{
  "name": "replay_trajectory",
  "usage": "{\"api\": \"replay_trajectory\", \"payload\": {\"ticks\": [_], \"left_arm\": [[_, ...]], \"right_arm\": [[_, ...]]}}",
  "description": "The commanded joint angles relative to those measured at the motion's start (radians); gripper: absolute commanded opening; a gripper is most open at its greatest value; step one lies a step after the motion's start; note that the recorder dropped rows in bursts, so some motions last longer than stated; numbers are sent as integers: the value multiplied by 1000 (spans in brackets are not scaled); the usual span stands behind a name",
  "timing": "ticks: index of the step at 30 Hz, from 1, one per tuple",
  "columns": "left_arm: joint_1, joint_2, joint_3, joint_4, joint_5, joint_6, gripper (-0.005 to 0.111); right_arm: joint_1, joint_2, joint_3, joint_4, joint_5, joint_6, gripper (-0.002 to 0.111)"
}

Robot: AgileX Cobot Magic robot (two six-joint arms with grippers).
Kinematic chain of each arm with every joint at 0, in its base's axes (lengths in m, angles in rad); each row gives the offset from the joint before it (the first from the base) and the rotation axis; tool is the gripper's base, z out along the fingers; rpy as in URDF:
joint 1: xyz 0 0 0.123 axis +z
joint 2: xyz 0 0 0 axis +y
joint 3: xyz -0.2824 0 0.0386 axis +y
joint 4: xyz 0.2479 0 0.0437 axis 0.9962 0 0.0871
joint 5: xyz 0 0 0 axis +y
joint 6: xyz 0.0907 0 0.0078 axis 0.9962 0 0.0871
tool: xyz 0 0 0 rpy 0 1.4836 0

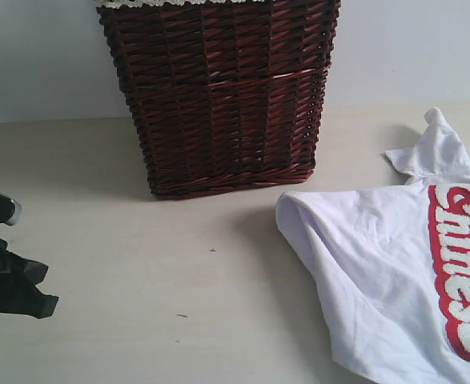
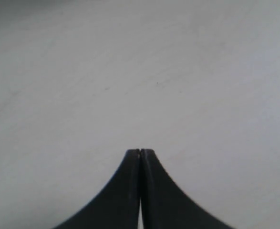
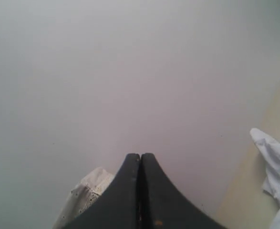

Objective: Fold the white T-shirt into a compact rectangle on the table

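Shirt [image 1: 379,264] unfolded, L arm parked, R arm moving.
Bunched nr right edge of table [image 1: 138,264]; L gripper [image 2: 140,151] & R gripper [image 3: 140,155] jaws closed tight, empty, off cloth.

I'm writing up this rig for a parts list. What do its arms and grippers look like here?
Left gripper and right gripper: matte black fingers, wide at the base, curving in to slim tips. The left arm, seen at the exterior view's edge, is blocky black with a pale grey cap. No cables or markings show.
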Motion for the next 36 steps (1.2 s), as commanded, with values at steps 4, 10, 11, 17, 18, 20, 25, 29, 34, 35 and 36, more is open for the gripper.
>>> {"api": "replay_trajectory", "payload": {"ticks": [4,10,11,17,18,20,25,29,34,35,36], "left_arm": [[-2,-5,-2,-6,-16,-9,0],[-2,-5,-2,-6,-16,-9,0],[-2,-5,-2,-6,-16,-9,0],[-2,-5,-2,-6,-68,-17,0],[-2,-5,-2,-6,-100,-45,0],[-2,1,-2,20,-169,-126,0],[-52,52,-2,327,-270,-374,0],[-140,84,-28,445,-361,-400,0],[-239,91,-130,528,-377,-638,0],[-244,91,-143,564,-386,-664,0],[-249,91,-159,622,-397,-693,0]], "right_arm": [[1,-6,3,24,72,20,0],[1,-6,3,70,59,71,0],[1,-6,3,64,63,52,0],[1,-6,-90,-221,70,-201,6],[1,-2,-130,-293,89,-240,8],[1,54,-239,-460,153,-330,9],[1,354,-465,-573,487,-535,9],[1,673,-582,-497,696,-658,9],[1,1079,-653,-476,691,-695,9],[1,1134,-657,-484,658,-704,9],[1,1218,-668,-501,649,-746,8]]}}
